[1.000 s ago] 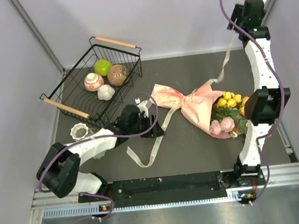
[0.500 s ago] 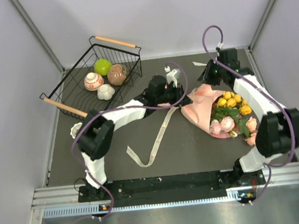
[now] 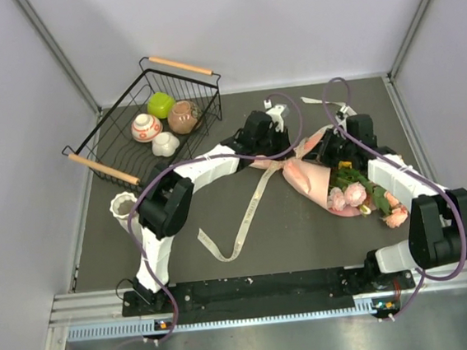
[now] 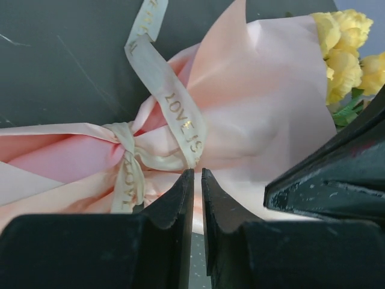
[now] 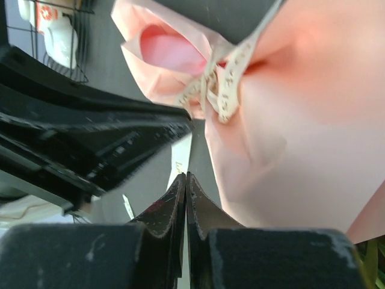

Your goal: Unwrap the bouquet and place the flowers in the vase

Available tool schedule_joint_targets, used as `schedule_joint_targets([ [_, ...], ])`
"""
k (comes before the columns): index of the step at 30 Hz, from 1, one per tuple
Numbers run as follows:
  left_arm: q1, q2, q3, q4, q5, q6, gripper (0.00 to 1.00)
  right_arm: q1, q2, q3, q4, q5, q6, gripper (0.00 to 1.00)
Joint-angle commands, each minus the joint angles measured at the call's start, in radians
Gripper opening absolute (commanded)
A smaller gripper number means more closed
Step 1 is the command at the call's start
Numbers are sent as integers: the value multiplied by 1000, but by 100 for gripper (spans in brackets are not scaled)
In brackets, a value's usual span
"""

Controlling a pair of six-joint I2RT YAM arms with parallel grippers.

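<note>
Clearly the bouquet (image 3: 321, 179) lies right of centre on the table (image 3: 305, 234), well apart from the vase (image 3: 124, 206). I judge it light and soft. The pink paper (image 4: 264, 90) will crush, so I'd take the cream ribbon (image 4: 180, 120) near its knot (image 4: 123, 137). My right gripper (image 5: 185, 177) is clamped tight beside the knot, with nothing visibly caught. My left gripper (image 4: 197, 176) shows a thin slit, and I cannot tell whether it pinches anything.

The left arm (image 3: 208, 165) and right arm (image 3: 395, 178) are white moulded shells joined by black joint housings, with a purple cable (image 3: 334, 81) looping along each. Both bolt to a black rail (image 3: 261, 288) at 6 o'clock. The left hand (image 4: 197, 174) and right hand (image 5: 185, 177) have scuffed matte-black wedge fingers (image 4: 174, 208).
</note>
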Motion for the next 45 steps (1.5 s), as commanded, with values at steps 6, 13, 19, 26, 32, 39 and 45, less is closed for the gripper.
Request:
schedule_joint_targets([
  [6, -3, 55, 119, -142, -132, 125, 15, 5, -47, -75, 101, -34, -27, 0],
  [13, -8, 111, 193, -230, -201, 167, 14, 7, -42, -98, 102, -22, -44, 0],
  [19, -19, 100, 199, -248, -223, 188, 20, 5, -29, -104, 99, -8, -59, 0],
  [26, -33, 63, 182, -260, -258, 202, 23, 7, -1, -115, 111, -10, -67, 0],
  [32, -34, 11, 135, -217, -254, 190, 29, 7, 14, -124, 118, -23, -72, 0],
  [39, -33, -1, 127, -208, -267, 188, 32, 7, 14, -127, 122, -31, -70, 0],
  [45, -33, 40, 154, -220, -251, 183, 25, 7, 11, -125, 121, -33, -73, 0],
])
